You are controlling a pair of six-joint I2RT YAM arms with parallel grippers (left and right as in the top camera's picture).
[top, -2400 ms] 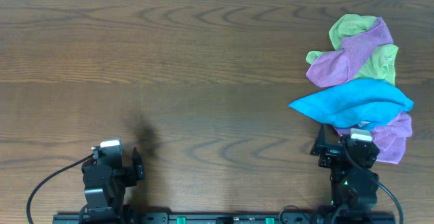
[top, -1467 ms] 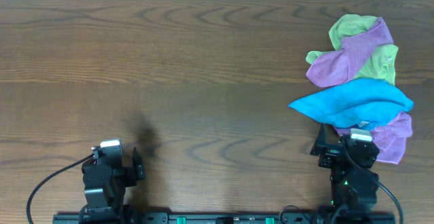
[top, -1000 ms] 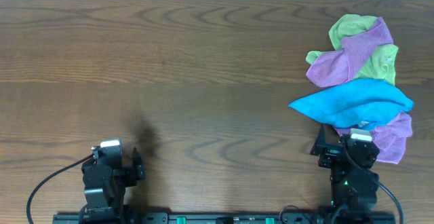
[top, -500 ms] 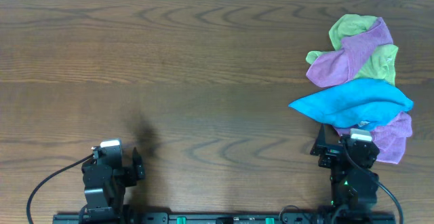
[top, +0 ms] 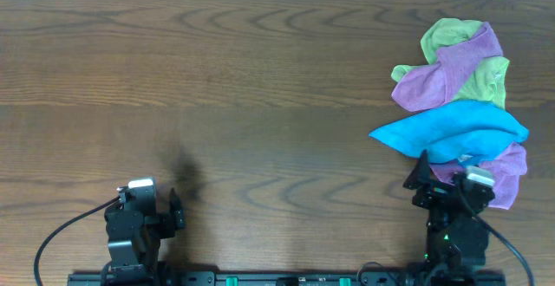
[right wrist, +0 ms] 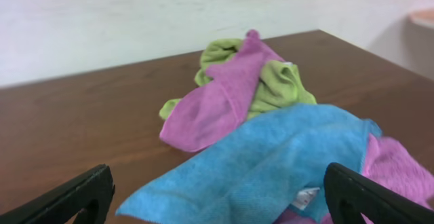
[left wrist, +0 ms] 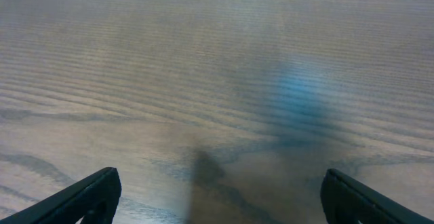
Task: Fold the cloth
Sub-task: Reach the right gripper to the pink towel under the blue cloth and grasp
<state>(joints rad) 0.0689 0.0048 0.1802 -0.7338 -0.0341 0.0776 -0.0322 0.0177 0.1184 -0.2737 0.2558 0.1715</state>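
- Blue microfibre cloth lies crumpled near the table's right edge, overlapping a rumpled purple cloth that is tangled with a lime-green cloth.
- All three look soft and nappy; the dark wood-grain table is smooth and faintly glossy.
- The right wrist view shows a small white tag at the blue hem, its writing unreadable.
- Left claw and right claw both have their fingers spread wide apart.
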